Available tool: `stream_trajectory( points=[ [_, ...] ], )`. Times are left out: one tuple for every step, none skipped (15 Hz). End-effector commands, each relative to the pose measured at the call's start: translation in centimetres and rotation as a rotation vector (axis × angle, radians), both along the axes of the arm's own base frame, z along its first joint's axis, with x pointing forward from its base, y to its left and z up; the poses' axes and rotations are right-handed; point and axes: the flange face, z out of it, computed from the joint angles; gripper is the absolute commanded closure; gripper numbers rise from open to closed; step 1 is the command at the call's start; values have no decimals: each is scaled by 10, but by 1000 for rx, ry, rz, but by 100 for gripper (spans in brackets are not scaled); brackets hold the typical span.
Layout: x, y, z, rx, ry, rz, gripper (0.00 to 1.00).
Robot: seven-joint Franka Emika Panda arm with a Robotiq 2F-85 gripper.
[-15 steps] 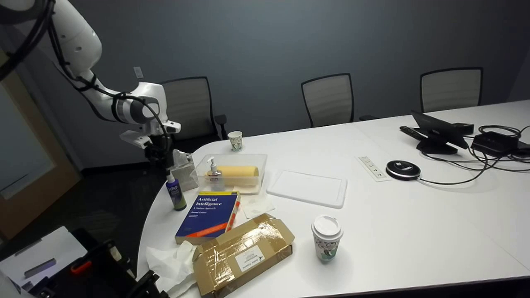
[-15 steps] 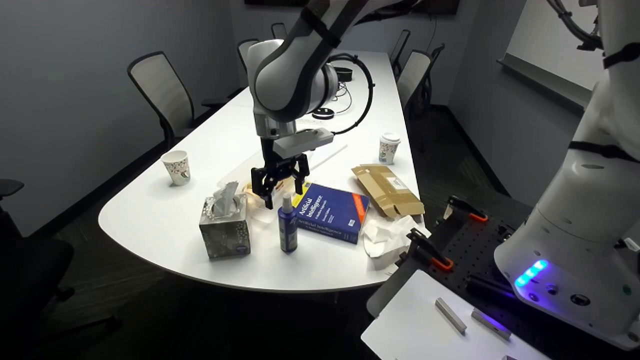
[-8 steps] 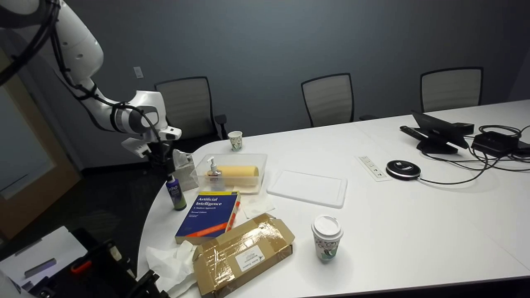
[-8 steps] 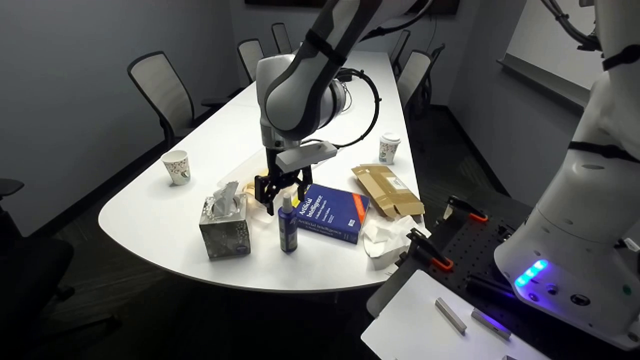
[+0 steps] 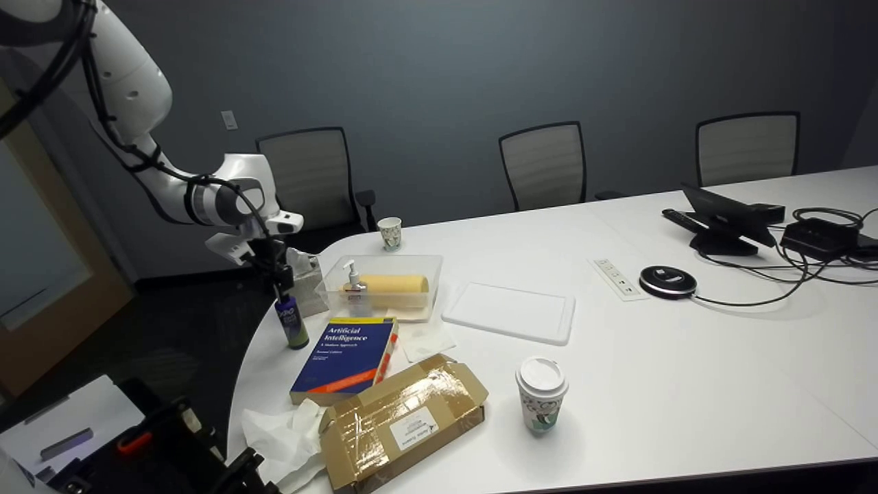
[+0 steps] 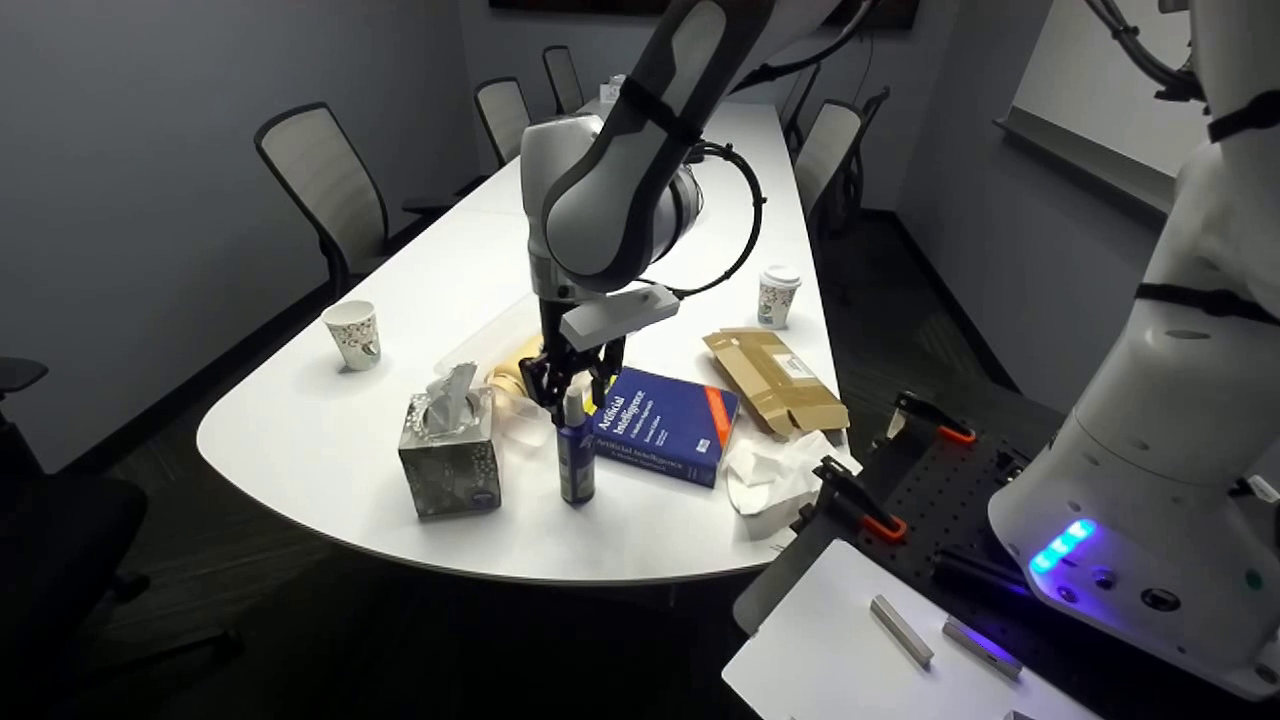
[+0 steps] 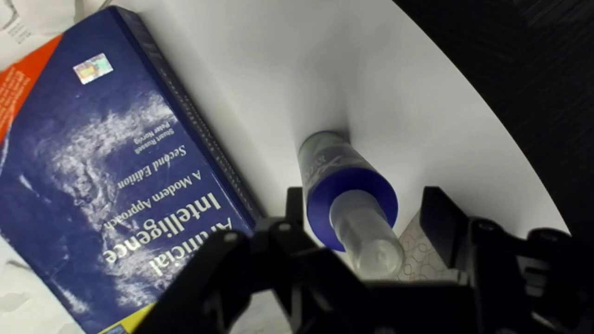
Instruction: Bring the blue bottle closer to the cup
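Observation:
The blue bottle (image 6: pixel 577 465), slim with a pale cap, stands upright on the table by the blue book, and shows in both exterior views (image 5: pixel 292 324). In the wrist view the bottle (image 7: pixel 351 206) is seen from above. My gripper (image 7: pixel 364 208) is over it, pointing down, with one finger on each side of the bottle's top. The fingers are partly open; a gap shows between the bottle and the finger (image 7: pixel 441 227) on the right. The cup (image 5: pixel 542 405), white with a white lid, stands apart on the table beyond the cardboard box, and also shows at the back right (image 6: pixel 776 298).
A blue book (image 6: pixel 665 425) and a tissue box (image 6: pixel 450 470) stand close on either side of the bottle. A cardboard box (image 5: pixel 405 418) and crumpled paper (image 5: pixel 285 432) lie near the book. A clear bin (image 5: pixel 425 302) and an unlidded paper cup (image 5: pixel 390 233) are farther off.
My gripper has come down to the bottle's top, and its fingers have drawn closer together. The bottle and the cup have not moved.

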Motion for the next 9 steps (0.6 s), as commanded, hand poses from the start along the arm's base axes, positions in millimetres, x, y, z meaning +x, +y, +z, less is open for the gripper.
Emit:
stream_trajectory(
  points=[
    [0,5,1,-18,-46,1,65],
    [1,6,1,-20,-51,10,71],
    [2,7,0,-26,-54,19,80],
    [3,7,-1,-27,-59,26,87],
    [4,7,-1,-29,-60,31,95],
    [3,7,0,-30,-60,34,93],
    [4,7,1,-32,-62,38,93],
    [4,6,5,-37,-60,41,93],
    [3,5,9,-41,-62,46,93]
  ],
)
